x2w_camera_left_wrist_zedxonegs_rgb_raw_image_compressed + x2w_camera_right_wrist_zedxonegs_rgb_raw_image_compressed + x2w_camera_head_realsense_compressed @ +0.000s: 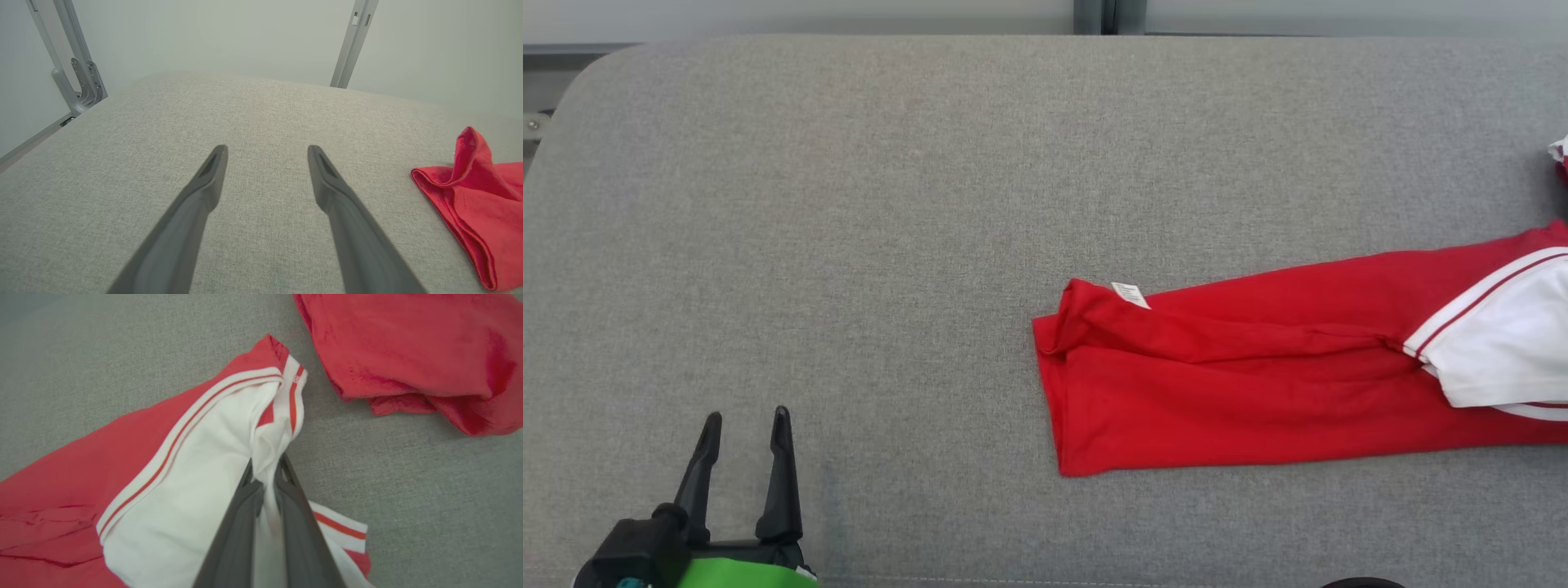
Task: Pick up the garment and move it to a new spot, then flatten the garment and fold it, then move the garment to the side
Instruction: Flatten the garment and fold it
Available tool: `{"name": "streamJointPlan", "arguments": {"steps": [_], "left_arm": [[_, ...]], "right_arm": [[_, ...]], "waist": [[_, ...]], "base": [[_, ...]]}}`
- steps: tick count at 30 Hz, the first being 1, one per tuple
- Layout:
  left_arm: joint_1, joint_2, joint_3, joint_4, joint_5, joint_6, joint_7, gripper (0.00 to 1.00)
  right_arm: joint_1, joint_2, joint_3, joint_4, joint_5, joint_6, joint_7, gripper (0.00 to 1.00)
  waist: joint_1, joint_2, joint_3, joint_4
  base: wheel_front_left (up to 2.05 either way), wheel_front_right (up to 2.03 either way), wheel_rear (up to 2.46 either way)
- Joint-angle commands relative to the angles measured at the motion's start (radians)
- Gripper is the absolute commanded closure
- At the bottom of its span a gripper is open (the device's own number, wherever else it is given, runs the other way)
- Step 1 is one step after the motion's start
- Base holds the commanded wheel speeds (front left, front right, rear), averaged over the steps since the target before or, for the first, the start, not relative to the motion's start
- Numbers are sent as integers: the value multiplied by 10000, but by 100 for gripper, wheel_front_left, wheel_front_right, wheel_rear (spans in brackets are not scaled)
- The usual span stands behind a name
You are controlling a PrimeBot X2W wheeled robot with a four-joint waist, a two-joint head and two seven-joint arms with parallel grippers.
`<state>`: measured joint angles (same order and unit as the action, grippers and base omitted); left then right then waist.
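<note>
Right end effector [266, 468], clamped on garment [184, 469]

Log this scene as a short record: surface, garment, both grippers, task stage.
surface: grey fabric top
garment: red with a white striped part, lying in a long strip at the right of the head view
tag: white, on the garment's left end
left gripper: open, over bare surface, apart from the garment
right gripper: shut on the garment's white part
red cloth: bunched beyond the white part; same garment or not, cannot tell
stage: grip taken, most of the garment lying on the surface
</note>
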<state>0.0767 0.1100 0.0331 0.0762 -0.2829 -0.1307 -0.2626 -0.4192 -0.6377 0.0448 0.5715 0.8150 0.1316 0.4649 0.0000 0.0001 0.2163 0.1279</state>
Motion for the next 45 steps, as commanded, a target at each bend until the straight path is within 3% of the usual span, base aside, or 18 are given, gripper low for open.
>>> {"name": "streamJointPlan", "arguments": {"steps": [1, 5, 8, 12, 15, 21, 25, 30, 38, 39, 40, 41, 42, 45], "left_arm": [[231, 76, -143, 77, -97, 3, -21, 0], [327, 2, -310, 115, -153, 3, -21, 0], [376, -85, -636, 136, -57, 3, -21, 0], [240, -152, -1053, 132, -137, 3, -21, 0], [69, -180, -1361, 220, -185, 3, -21, 0], [-335, -41, -1905, 446, -188, 5, -21, 0], [-636, 99, -2116, 657, -152, 5, -21, 0], [-736, 126, -2120, 863, -69, 4, -21, 0], [-408, 31, -2024, 1070, 8, 6, -21, 0], [-383, 9, -2010, 1074, 16, 6, -21, 0], [-355, -4, -1997, 1096, 24, 6, -21, 0], [-330, -6, -1978, 1108, 34, 6, -21, 0], [-315, -3, -1955, 1125, 43, 6, -21, 0], [-299, 30, -1895, 1188, 79, 7, -21, 0]], "right_arm": [[185, -187, -314, -85, -112, -18, 42, 100], [218, -334, -704, -841, -66, -16, 229, 100], [429, -137, -548, -2640, 42, -16, 722, 100], [747, 427, 460, -4679, 199, -10, 1445, 100], [730, 1107, 1493, -5509, -74, -10, 1630, 100], [-43, 2847, 3537, -4866, -1121, -10, 1245, 100], [-553, 3621, 4631, -4013, -1447, -10, 1050, 100], [-999, 3987, 5499, -3313, -1253, -10, 664, 100], [-1375, 3852, 6651, -2980, -725, -10, 519, 100], [-1397, 3831, 6777, -3004, -655, -10, 506, 95], [-1428, 3817, 6912, -3056, -594, -10, 475, 76], [-1471, 3801, 7008, -3129, -566, -10, 356, 51], [-1519, 3781, 7073, -3178, -593, -10, 217, 0], [-1617, 3736, 7290, -3516, -532, -10, -215, 0]], "waist": [[0, -1, -403, -59], [0, -1, -673, -125], [0, -1, -844, -205], [0, -1, -778, -216], [0, -1, -599, -260], [0, -1, -233, -136], [0, -1, -123, 103], [0, -1, -162, 274], [0, -1, -386, 220], [0, -1, -400, 192], [0, -1, -418, 156], [0, -1, -437, 119], [0, -1, -451, 82], [0, -1, -515, 2]], "base": [[0, 0, 0], [0, 0, 0], [0, 0, 0], [0, 0, 0], [0, 0, 0], [0, 0, 0], [0, 0, 0], [0, 0, 0], [0, 0, 0], [0, 0, 0], [0, 0, 0], [0, 0, 0], [0, 0, 0], [0, 0, 0]]}}
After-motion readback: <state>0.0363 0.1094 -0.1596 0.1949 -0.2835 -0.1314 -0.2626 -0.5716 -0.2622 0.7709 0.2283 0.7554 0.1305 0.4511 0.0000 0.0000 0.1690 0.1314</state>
